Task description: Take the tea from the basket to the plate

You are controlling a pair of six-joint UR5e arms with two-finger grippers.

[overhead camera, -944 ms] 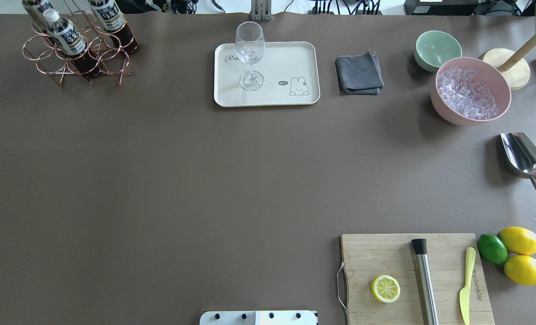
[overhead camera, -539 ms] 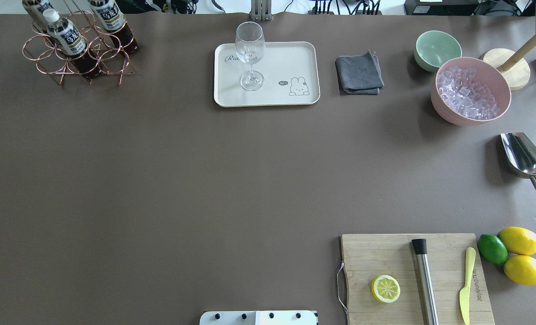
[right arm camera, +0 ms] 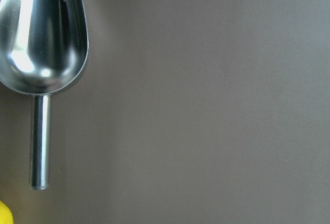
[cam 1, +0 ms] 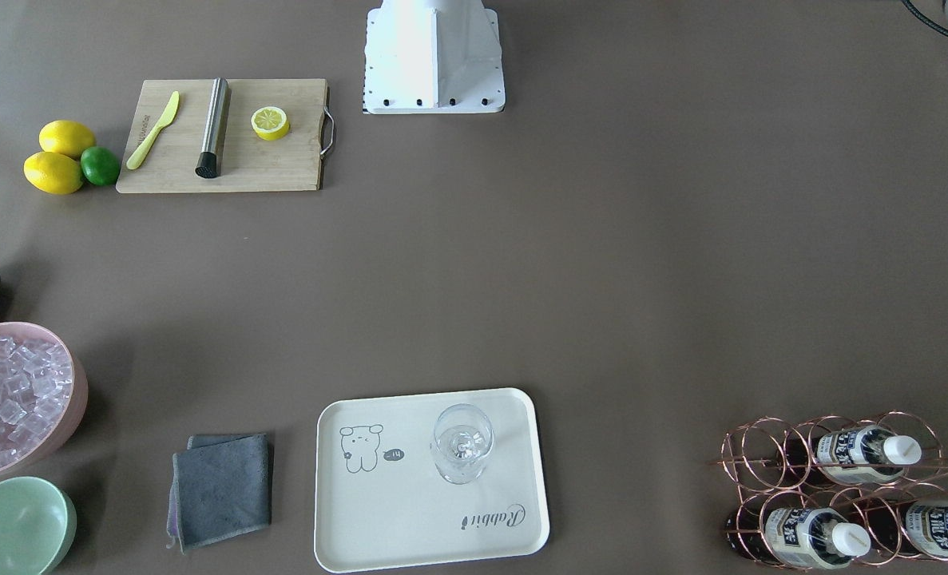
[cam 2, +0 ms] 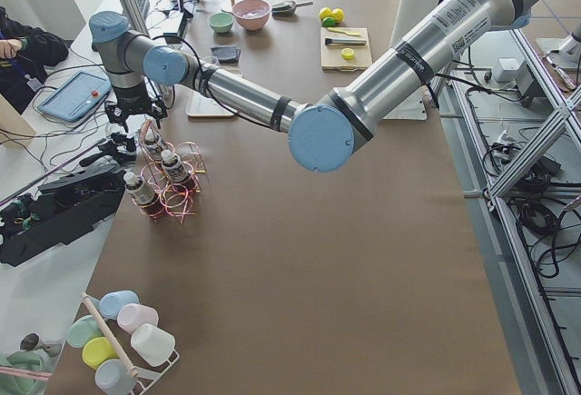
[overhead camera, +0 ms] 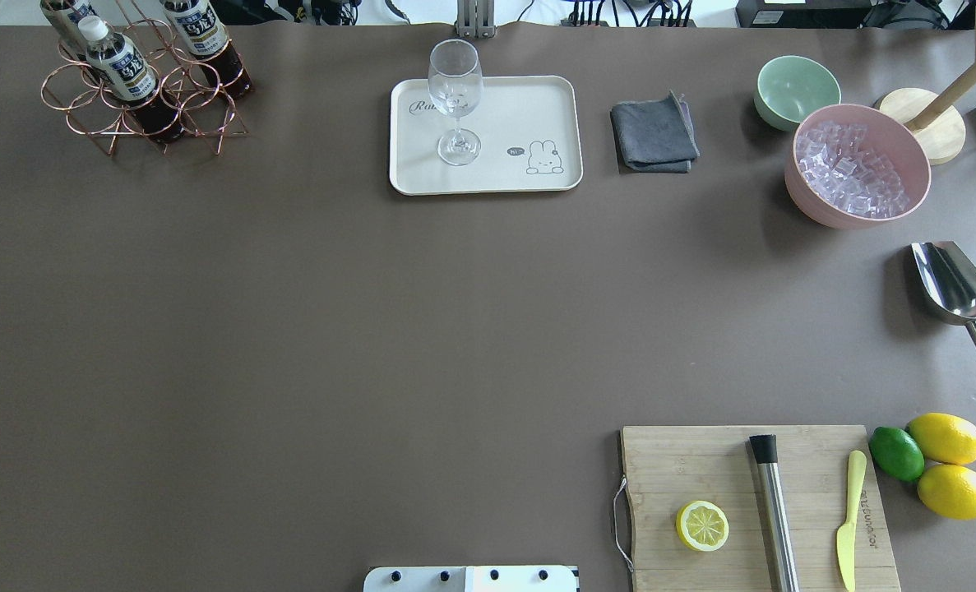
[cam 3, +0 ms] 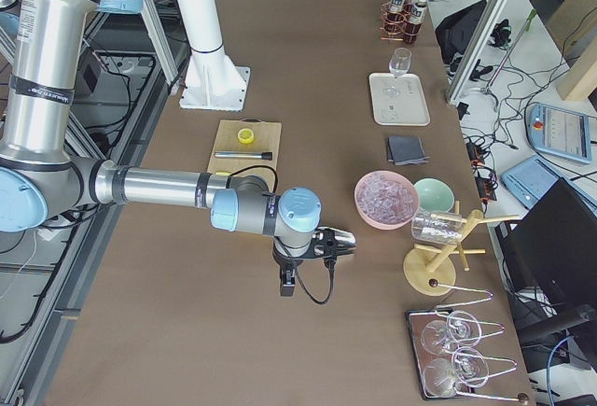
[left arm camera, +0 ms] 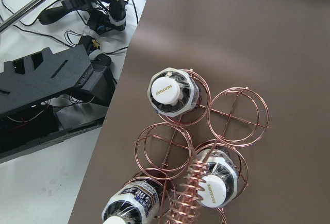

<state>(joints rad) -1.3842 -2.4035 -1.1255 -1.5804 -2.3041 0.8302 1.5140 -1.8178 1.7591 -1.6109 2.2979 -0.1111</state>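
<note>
Both claws were open; the left gripper (cam 2: 130, 112) showed only small in the left side view, over the basket (overhead camera: 93, 123), and the right gripper (cam 3: 347, 241) showed only in the right side view. The three teas (overhead camera: 117, 64) stood in basket cells at the table's far left corner, well apart from the plate (overhead camera: 496, 177), two cut off by the overhead view's top edge. Each stood upright, long axis vertical, cap up.

A glass (overhead camera: 455, 99) stands upright; a grey cloth (overhead camera: 654, 136) lies near a green bowl (overhead camera: 796, 86); a pink bowl (overhead camera: 800, 197) holds ice (overhead camera: 849, 168); a board (overhead camera: 677, 460) carries a lemon half (overhead camera: 702, 526), muddler (overhead camera: 774, 510) and knife (overhead camera: 849, 518); a scoop (overhead camera: 952, 284) lies apart.
</note>
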